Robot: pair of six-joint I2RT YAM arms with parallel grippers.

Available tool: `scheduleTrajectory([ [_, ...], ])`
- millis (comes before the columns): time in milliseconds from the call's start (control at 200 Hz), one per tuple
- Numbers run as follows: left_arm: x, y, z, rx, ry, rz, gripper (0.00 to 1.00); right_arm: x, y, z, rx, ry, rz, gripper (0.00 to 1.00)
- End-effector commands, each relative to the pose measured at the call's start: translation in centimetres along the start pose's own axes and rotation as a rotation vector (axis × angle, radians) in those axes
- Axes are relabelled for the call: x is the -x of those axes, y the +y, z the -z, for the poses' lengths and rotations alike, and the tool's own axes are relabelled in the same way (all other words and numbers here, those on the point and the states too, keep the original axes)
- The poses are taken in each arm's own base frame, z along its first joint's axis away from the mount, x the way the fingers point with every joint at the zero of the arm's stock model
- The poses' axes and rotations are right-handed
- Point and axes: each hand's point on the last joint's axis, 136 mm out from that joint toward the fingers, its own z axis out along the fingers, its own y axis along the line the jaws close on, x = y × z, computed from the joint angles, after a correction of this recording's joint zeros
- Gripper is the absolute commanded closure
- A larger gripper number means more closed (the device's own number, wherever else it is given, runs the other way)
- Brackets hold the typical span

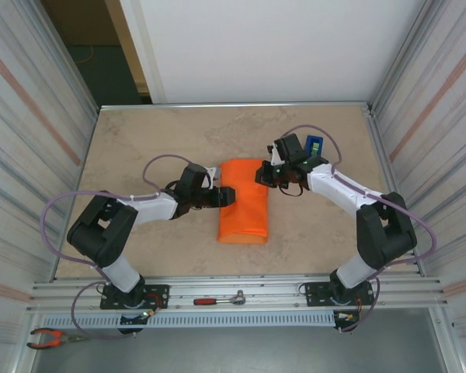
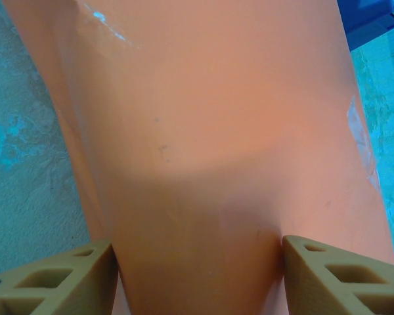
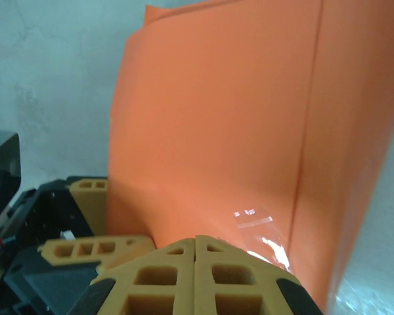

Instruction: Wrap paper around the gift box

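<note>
- paper [image 1: 245, 214] lies mid-table, folded over and taped; box hidden, presumably inside; main wrap looks done, the ends probably still to fold
- left gripper [image 1: 227, 196] clasps the paper's left side
- right gripper [image 1: 264, 176], clenched shut, moves over its far right corner
- dispenser [image 1: 313, 144] crowds just behind; table [image 1: 163, 140] far left offers room

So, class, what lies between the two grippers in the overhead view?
The orange paper, folded into a bundle, lies between the left gripper and the right gripper; the top view shows it.

Two arms [image 1: 151, 206] [image 1: 338, 189], one paper [image 1: 245, 206], one tape dispenser [image 1: 313, 144]
</note>
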Motion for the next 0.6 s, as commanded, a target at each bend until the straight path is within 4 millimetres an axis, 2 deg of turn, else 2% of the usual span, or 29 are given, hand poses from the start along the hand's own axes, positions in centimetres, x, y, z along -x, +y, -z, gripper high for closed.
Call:
scheduleTrajectory([
  [0, -6.2, 5.3, -0.2, 0.196, 0.177, 0.087, 0.37, 0.3, -0.7, -1.6, -0.001, -0.047, -0.06, 1.0],
  [160, -6.1, 5.2, -0.2, 0.192, 0.173, 0.084, 0.37, -1.6, -2.8, -3.1, -0.028, -0.034, -0.094, 1.0],
  [301, -5.7, 4.9, -0.1, 0.186, 0.17, 0.078, 0.36, -2.5, -3.4, -3.6, -0.021, -0.026, -0.115, 1.0],
  [421, -4.8, 4.3, 0.4, 0.175, 0.16, 0.061, 0.34, -2.0, -2.8, -2.9, -0.003, -0.034, -0.11, 1.0],
  [596, -1.3, 2.2, 1.9, 0.075, 0.097, 0.03, 0.28, 0.1, -1.1, -0.4, 0.04, -0.088, -0.1, 1.0],
])
